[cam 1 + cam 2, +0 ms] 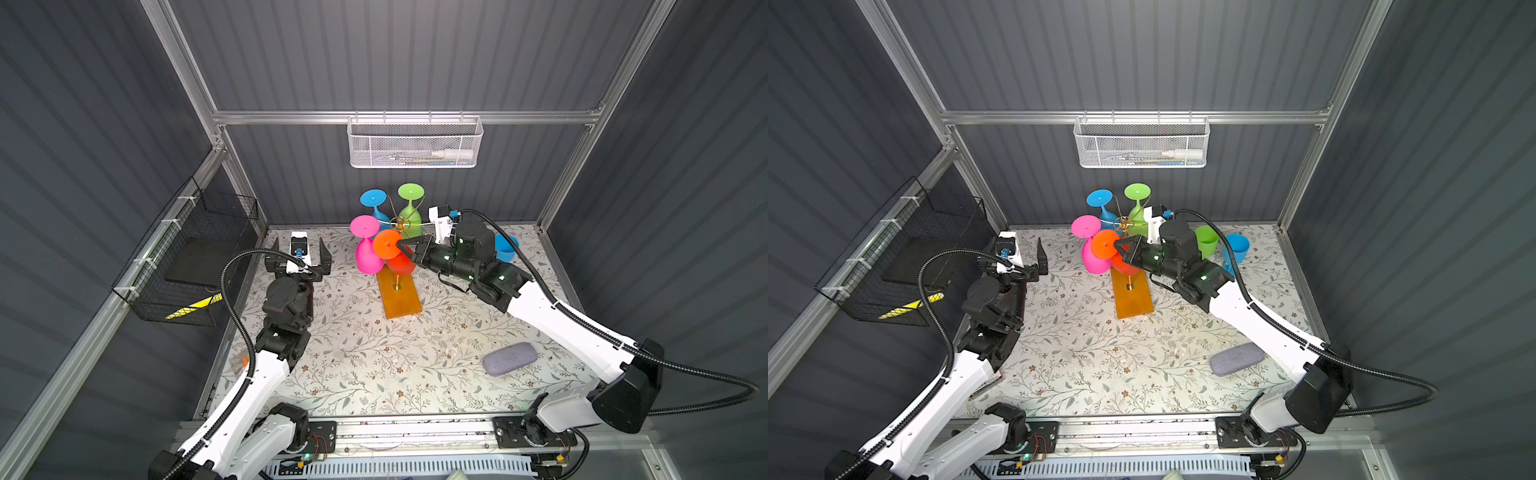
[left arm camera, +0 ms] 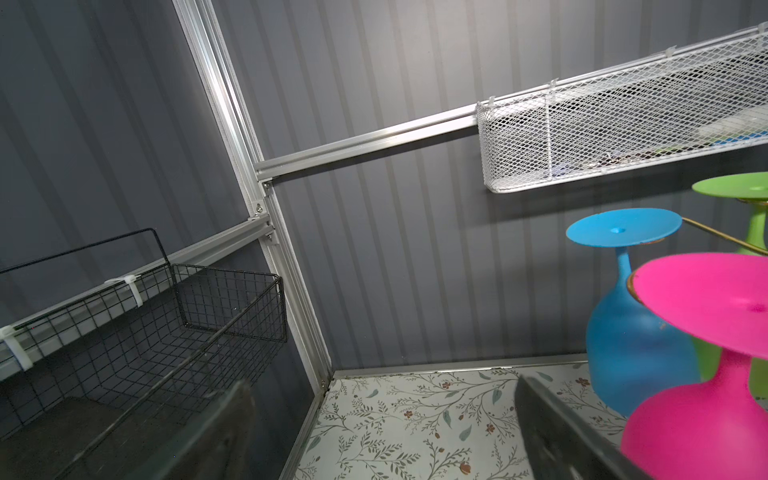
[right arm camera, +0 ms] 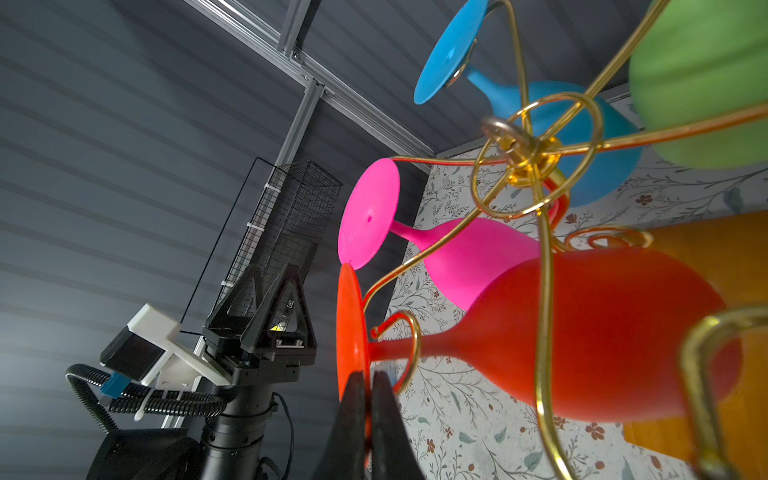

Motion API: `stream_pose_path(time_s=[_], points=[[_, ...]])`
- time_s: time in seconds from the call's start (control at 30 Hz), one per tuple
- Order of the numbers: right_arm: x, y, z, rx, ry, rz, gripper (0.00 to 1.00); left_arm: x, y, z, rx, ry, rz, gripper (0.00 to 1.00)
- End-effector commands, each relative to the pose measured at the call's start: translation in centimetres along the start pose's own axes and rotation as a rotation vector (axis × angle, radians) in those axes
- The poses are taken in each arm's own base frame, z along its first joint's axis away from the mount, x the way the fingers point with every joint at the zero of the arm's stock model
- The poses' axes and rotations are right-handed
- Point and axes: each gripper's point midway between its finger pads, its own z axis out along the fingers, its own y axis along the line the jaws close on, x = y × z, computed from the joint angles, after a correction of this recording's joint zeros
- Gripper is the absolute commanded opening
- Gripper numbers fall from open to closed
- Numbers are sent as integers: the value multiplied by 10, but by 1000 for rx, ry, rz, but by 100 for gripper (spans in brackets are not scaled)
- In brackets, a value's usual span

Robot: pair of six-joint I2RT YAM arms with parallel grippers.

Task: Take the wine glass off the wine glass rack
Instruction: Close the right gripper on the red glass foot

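White arm links [image 1: 552, 316], black joints [image 1: 286, 297], ribbed cables [image 1: 706, 371]

glossy gold metal wire for the rack [image 3: 528, 168], on a smooth, shiny amber base [image 1: 405, 301]. matt, smooth orange glass [image 3: 602, 332], plastic-looking. white painted metal mesh for the basket [image 1: 415, 145].

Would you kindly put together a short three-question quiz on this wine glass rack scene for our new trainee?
1. Which glass is the right gripper shut on? A blue glass; B orange glass; C pink glass.
2. True or false: the left gripper holds the pink glass.
3. How many glasses hang on the wine glass rack?
Key: 1 B, gripped by its foot. 2 False: the left gripper is open and empty. 3 Four.
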Motion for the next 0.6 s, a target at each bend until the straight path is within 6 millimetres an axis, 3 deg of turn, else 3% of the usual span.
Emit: stream_pose_path(time_s=[0.0,0.57], points=[[-12,23,-10,-72,-40,-3,0,-2,6,-3,-16,-9,-12,100],[-17,30,8,-112,-33,26,0,-3,6,-4,-15,-12,-15,100]])
